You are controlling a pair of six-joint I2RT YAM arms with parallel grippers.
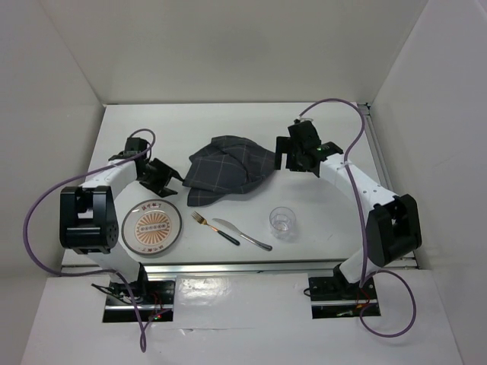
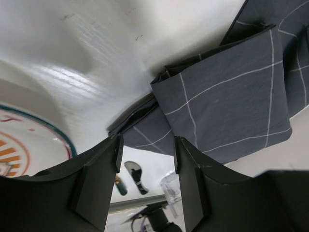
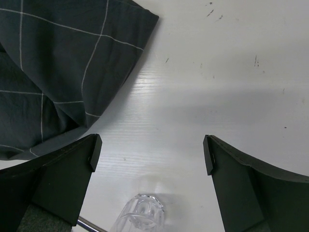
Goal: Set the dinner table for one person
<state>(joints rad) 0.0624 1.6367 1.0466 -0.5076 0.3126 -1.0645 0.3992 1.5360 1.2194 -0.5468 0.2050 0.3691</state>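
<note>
The dinner table (image 1: 152, 129) is a white surface with white walls around it. On it lies a crumpled dark grey cloth (image 1: 228, 171) with thin light grid lines. Toward the near edge sit a patterned plate (image 1: 152, 226), a fork (image 1: 211, 226), a knife (image 1: 242, 234) and a clear glass (image 1: 282, 222). My left gripper (image 1: 176, 176) hovers at the cloth's left edge. In the left wrist view its jaws (image 2: 146, 154) stand partly open, with nothing between them and the cloth (image 2: 227, 101) just beyond. My right gripper (image 1: 281, 160) is at the cloth's right edge, wide open (image 3: 149, 154) over bare table.
In the right wrist view the cloth (image 3: 48, 72) lies to the left and the glass (image 3: 140, 215) stands below the jaws. The left wrist view shows the plate rim (image 2: 29, 140) at left, and the knife (image 2: 134, 176) and glass (image 2: 171, 188) between the fingers.
</note>
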